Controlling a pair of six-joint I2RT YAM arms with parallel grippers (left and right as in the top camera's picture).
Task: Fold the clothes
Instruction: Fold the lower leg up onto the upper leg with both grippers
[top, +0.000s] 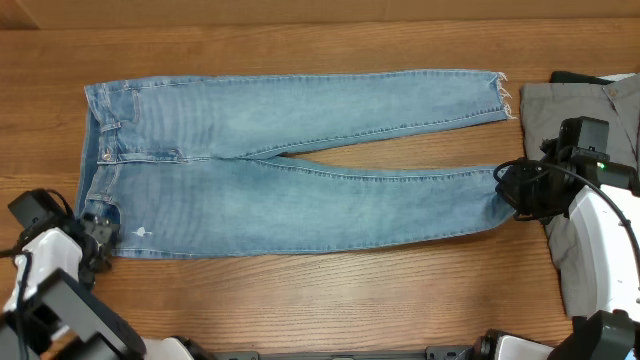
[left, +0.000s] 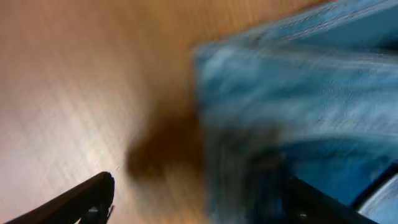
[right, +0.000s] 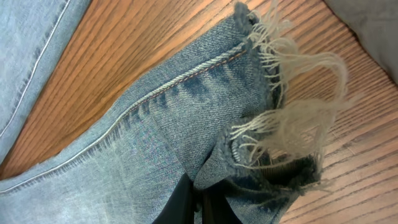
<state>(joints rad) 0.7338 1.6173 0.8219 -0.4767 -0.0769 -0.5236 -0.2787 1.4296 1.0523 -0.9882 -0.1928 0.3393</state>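
The light blue jeans (top: 300, 190) lie flat on the wooden table, waist at the left, both legs running right, frayed hems at the right. My left gripper (top: 100, 232) sits at the near waist corner. In the blurred left wrist view its fingers (left: 202, 202) are spread, one over bare wood and one over the denim (left: 298, 93). My right gripper (top: 510, 188) is at the near leg's hem. In the right wrist view its fingers (right: 199, 193) are pinched on a fold of denim (right: 155, 137) beside the frayed threads.
Plain grey trousers (top: 560, 110) lie at the right edge of the table, just past the hems and under my right arm; a corner shows in the right wrist view (right: 373, 18). Bare wood runs along the front of the jeans.
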